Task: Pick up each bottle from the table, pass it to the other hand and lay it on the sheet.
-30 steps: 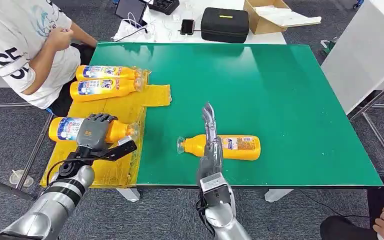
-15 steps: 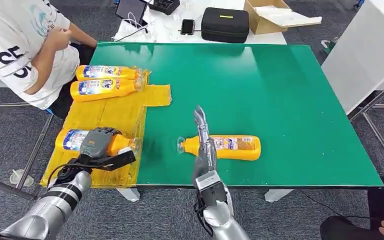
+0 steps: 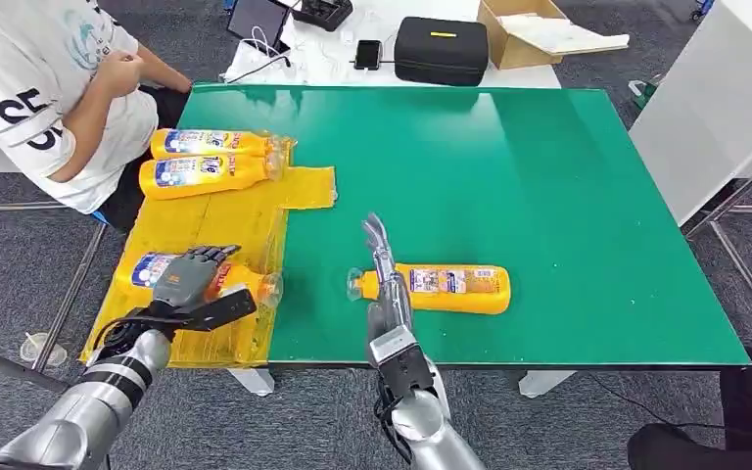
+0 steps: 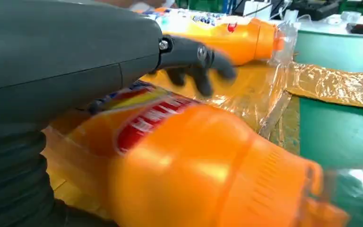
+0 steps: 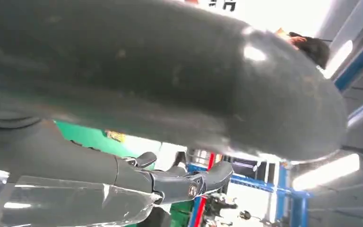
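Observation:
An orange bottle lies on the near end of the yellow sheet. My left hand hovers over its middle with fingers spread and thumb out; in the left wrist view the bottle sits under the palm and the fingers reach past it. Two more orange bottles lie side by side at the sheet's far end. Another orange bottle lies on the green table, cap to the left. My right hand stands edge-on by its neck, fingers straight, holding nothing.
A person in a white shirt sits at the table's far left corner, close to the sheet. Behind the table are a black case, a cardboard box, a phone and a tablet.
My left hand has brought its bottle down and nearer on the sheet, and its fingers have spread off it. My right hand has shifted left along the table bottle to its neck.

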You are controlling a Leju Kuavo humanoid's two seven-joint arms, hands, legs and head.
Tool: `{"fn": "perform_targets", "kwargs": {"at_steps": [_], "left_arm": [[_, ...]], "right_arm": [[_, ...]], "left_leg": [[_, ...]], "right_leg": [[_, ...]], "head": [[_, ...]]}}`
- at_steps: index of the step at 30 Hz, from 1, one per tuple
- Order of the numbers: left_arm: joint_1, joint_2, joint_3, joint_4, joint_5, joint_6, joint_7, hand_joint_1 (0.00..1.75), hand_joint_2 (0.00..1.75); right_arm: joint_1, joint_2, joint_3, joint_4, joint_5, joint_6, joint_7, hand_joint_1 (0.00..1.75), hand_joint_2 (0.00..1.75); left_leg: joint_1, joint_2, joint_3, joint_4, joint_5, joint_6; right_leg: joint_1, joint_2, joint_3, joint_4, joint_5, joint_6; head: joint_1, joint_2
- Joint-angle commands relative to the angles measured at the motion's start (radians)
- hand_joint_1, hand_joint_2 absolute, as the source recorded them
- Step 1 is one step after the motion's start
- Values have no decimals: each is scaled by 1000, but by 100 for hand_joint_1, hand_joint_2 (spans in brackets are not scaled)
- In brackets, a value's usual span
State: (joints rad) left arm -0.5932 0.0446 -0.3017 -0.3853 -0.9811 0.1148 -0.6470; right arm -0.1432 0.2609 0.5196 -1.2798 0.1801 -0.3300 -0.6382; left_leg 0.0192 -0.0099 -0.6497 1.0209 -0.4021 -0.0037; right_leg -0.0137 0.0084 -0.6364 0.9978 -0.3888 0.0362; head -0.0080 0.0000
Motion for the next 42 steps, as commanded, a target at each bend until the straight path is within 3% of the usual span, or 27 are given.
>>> {"fn": "perform_targets", "kwargs": {"at_steps": [1,12,18,22,24,26,27,28,33,34,38,40,42], "left_arm": [[38,0,24,15,63,-85,-21,0,0],[65,25,11,-94,269,-290,-51,0,0],[65,25,11,-94,269,-290,-51,0,0],[126,69,-38,-248,515,-382,-51,0,0],[168,61,-27,-348,659,-346,-51,0,0],[194,-2,78,-406,795,-301,-51,0,0],[209,-52,164,-454,831,-234,-51,0,175],[213,-99,252,-482,837,-175,-51,0,175],[209,-107,294,-482,805,-200,-51,0,175],[222,-132,339,-530,796,-100,-51,0,175],[264,-172,446,-622,826,-14,-51,0,175],[272,-171,449,-631,827,-20,-51,0,175],[314,-176,457,-676,790,34,-51,0,175]], "right_arm": [[-47,6,-39,127,-18,16,22,0,0],[-53,11,-69,142,-28,14,28,0,0],[-53,11,-69,142,-28,14,28,0,0],[-53,11,-81,152,-33,17,25,0,0],[-58,1,-73,153,6,-7,28,0,0],[-72,-29,-60,151,105,-61,86,0,0],[-86,-59,-57,148,185,-83,148,0,0],[-111,-101,-50,154,312,-89,246,0,0],[-114,-102,-95,153,323,-51,239,0,0],[-125,-121,-88,160,399,-67,309,0,175],[-196,-254,-106,177,557,30,504,0,175],[-203,-267,-122,180,552,47,497,0,175],[-227,-323,-120,194,616,127,568,0,175]], "left_leg": [[-1,3,6,-2,-1,1],[0,2,7,-1,0,0],[0,2,8,-1,1,0],[0,3,10,-2,0,0],[0,4,10,-2,0,0],[0,3,8,-1,0,0],[0,2,9,-1,0,0],[0,1,7,-1,1,0],[0,-2,5,0,1,1],[0,-1,3,0,1,1],[0,0,5,0,0,1],[-1,0,5,0,1,2],[-1,1,5,0,0,2]], "right_leg": [[0,2,5,-2,0,-1],[0,1,6,-1,0,-1],[0,2,8,-1,0,-1],[1,2,9,-2,0,-2],[1,3,9,-2,0,-2],[0,2,8,-1,0,-1],[1,1,9,-2,-1,-2],[1,-1,7,-1,0,-1],[1,-3,6,-1,-1,-1],[0,-2,4,-1,0,-1],[1,-2,5,-2,0,-1],[0,-2,5,-2,0,-1],[0,-1,5,-1,0,-1]], "head": [[0,0],[0,0],[0,0],[0,0],[0,0],[0,0],[0,0],[0,0],[0,0],[1,0],[0,0],[0,0],[0,0]]}}
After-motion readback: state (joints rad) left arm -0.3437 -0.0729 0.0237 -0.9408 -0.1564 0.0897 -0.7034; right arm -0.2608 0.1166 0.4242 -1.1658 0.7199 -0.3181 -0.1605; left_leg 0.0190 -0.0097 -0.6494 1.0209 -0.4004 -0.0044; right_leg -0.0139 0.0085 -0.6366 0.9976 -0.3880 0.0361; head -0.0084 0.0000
